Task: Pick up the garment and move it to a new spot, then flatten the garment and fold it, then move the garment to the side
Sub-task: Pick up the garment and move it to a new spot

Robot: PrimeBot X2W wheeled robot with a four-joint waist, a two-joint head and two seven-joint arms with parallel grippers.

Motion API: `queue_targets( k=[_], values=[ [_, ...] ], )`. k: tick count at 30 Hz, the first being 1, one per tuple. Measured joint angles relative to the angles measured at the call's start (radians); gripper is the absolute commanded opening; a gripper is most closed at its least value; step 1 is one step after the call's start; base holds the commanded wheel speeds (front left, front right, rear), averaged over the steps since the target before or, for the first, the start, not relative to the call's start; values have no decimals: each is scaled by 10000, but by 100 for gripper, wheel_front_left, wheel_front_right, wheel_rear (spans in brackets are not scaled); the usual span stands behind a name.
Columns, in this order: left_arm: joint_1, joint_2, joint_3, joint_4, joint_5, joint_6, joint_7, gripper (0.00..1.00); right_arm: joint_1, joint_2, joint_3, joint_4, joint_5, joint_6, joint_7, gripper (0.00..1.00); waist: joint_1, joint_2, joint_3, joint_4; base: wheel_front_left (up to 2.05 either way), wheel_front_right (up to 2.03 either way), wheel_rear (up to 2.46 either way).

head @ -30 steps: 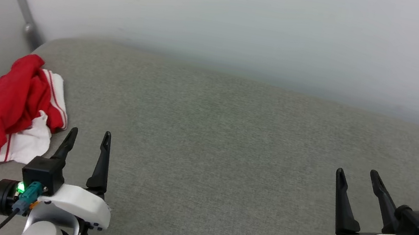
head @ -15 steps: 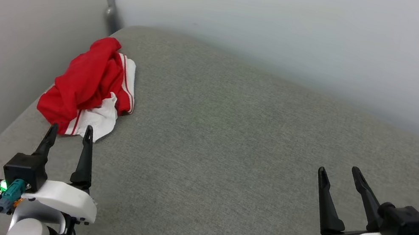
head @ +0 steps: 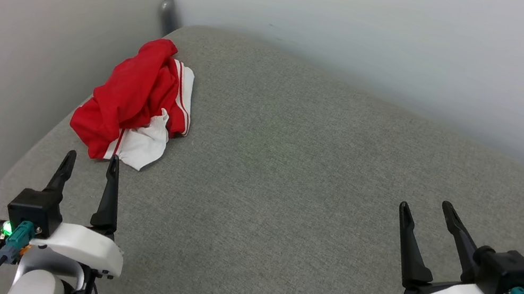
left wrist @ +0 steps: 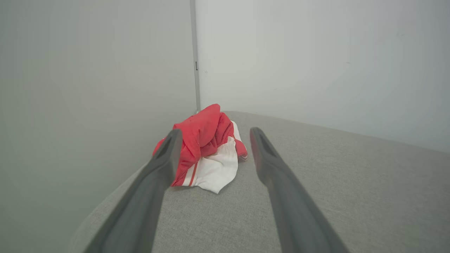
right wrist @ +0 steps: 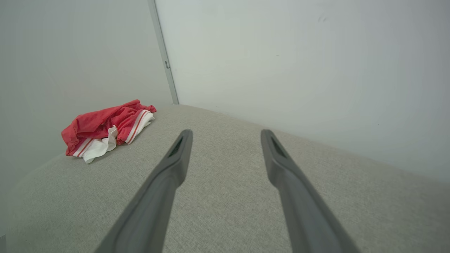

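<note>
- Head view: garment (head: 135, 103) lies in a crumpled heap at 10 o'clock on the grey cushion (head: 285, 199), close to the wall corner.
- Left gripper (head: 93, 156) at 7 o'clock: jaws spread wide, empty, tips near the heap, not touching.
- Right gripper (head: 424, 205) at 4 o'clock: spread wide, empty, well apart from the heap.
- Left wrist view: garment (left wrist: 207, 151) at 12 o'clock, framed between the fingers, no contact.
- Right wrist view: garment (right wrist: 105, 128) at 10 o'clock; fingers over cushion.

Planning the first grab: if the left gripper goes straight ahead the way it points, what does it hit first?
Probably the crumpled red-and-white jersey, lying straight ahead between the left gripper's open fingers; whether they'd pass above it is unclear.
</note>
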Motion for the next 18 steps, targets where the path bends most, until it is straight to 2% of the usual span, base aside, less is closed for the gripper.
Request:
queue_targets(
  k=[5,9,14,18],
  values=[
    [-429,-6,-36,119,75,-10,0,100,-58,0,-31,-100,-151,0,121,100,0,0,147,41,0,0,0],
    [-1315,217,-17,428,48,-121,0,100,-337,2,-21,-295,-460,0,270,100,0,0,445,-8,0,0,0],
    [-3276,840,98,830,-244,-330,587,100,-747,2,61,-635,-802,0,527,100,0,0,1063,-205,0,0,0],
    [-4976,1569,171,1356,-748,-566,1825,100,-1122,-48,128,-871,-976,0,694,100,0,0,1702,-486,0,0,0]
  ],
)
